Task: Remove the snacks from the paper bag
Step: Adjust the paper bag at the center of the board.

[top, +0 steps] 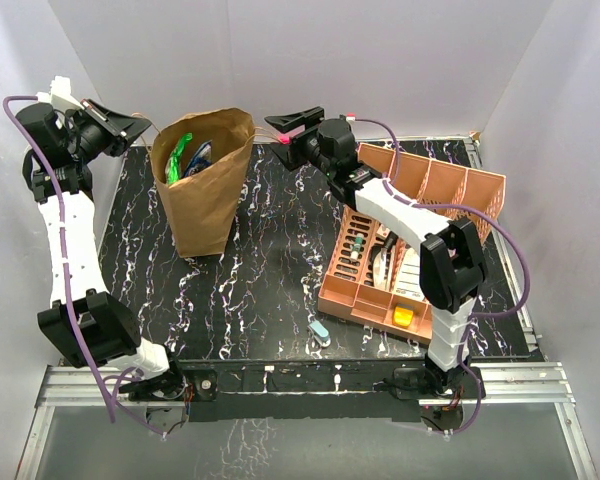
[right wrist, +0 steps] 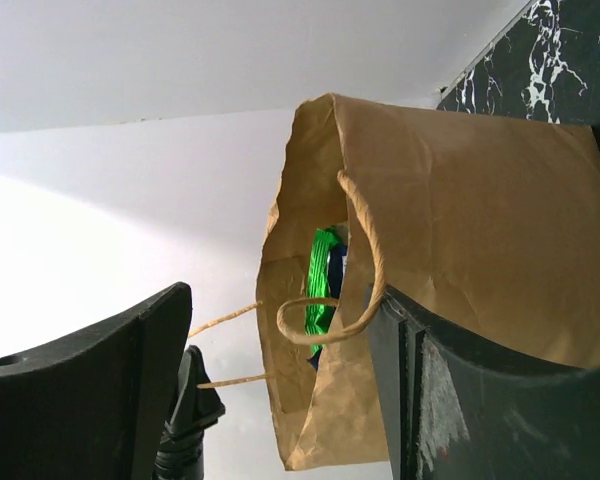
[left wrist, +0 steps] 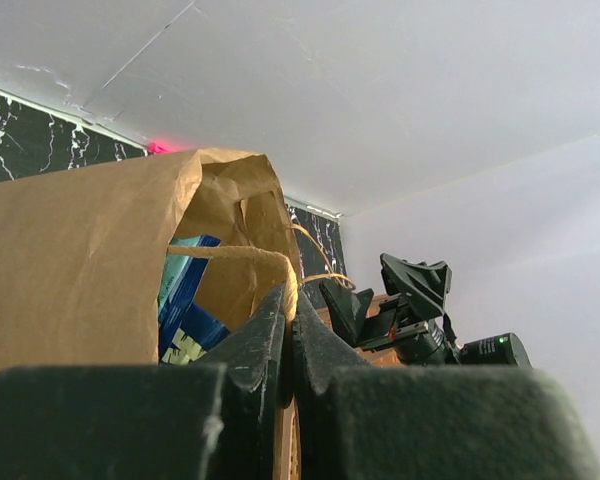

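Two snacks [top: 181,154], mostly hidden (inside paper bag [top: 208,205])

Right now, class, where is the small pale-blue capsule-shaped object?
In the top view the pale-blue capsule lies on the black marbled table, just in front of the orange slotted tray's near-left corner.

Left end effector [top: 142,126], right end effector [top: 277,136]: matte black, tapered fingers, scuffed tips. Behind them, left arm [top: 66,240] and right arm [top: 395,212]: white link shells, black joint housings, a purple cable [top: 518,270] looping alongside each.
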You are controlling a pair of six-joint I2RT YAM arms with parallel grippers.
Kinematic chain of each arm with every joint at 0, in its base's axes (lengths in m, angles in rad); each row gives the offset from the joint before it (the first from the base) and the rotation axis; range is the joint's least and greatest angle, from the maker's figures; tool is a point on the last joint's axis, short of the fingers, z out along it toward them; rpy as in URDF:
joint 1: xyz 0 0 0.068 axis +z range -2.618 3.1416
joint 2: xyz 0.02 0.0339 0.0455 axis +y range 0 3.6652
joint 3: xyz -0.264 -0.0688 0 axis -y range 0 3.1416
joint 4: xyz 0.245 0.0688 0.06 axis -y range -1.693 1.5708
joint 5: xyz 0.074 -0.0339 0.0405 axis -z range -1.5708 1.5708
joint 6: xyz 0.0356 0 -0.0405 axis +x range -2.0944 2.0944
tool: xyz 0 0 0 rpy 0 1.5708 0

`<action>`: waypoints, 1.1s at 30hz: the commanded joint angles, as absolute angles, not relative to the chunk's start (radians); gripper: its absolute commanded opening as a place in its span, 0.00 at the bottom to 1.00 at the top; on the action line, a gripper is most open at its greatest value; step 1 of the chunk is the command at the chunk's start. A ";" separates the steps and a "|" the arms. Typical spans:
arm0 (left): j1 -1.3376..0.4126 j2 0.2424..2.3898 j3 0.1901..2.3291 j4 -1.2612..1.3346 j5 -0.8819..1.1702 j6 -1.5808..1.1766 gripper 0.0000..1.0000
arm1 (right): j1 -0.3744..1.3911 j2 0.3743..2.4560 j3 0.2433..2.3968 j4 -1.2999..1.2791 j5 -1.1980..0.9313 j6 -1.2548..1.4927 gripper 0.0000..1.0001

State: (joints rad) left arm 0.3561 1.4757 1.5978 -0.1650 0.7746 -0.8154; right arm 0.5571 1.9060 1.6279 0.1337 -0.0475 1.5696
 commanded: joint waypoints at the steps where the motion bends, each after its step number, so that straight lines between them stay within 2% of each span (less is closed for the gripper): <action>1: 0.356 1.401 1.603 -0.124 0.804 -0.828 0.00 | 0.572 1.934 1.688 0.241 -0.020 1.616 0.72; 6: 0.357 1.394 1.603 -0.131 0.803 -0.820 0.00 | 0.571 2.006 1.770 0.264 -0.031 1.634 0.57; 13: 0.356 1.395 1.604 -0.129 0.799 -0.820 0.00 | 0.578 2.056 1.860 0.251 -0.028 1.655 0.56; 17: 0.356 1.397 1.608 -0.120 0.799 -0.828 0.00 | 0.576 2.082 1.903 0.246 -0.019 1.662 0.46; 26: 0.356 1.392 1.618 -0.118 0.799 -0.836 0.00 | 0.572 2.122 1.998 0.239 -0.015 1.588 0.32; 29: 0.356 1.392 1.615 -0.114 0.798 -0.839 0.00 | 0.572 2.132 2.012 0.235 -0.027 1.587 0.31; 33: 0.356 1.391 1.614 -0.112 0.798 -0.843 0.00 | 0.575 2.131 1.996 0.247 -0.034 1.604 0.40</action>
State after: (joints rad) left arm 0.3561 1.4677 1.5894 -0.1650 0.7738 -0.8162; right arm 0.5735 2.1311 1.9610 0.1883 -0.0257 1.6032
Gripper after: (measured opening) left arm 0.010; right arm 0.371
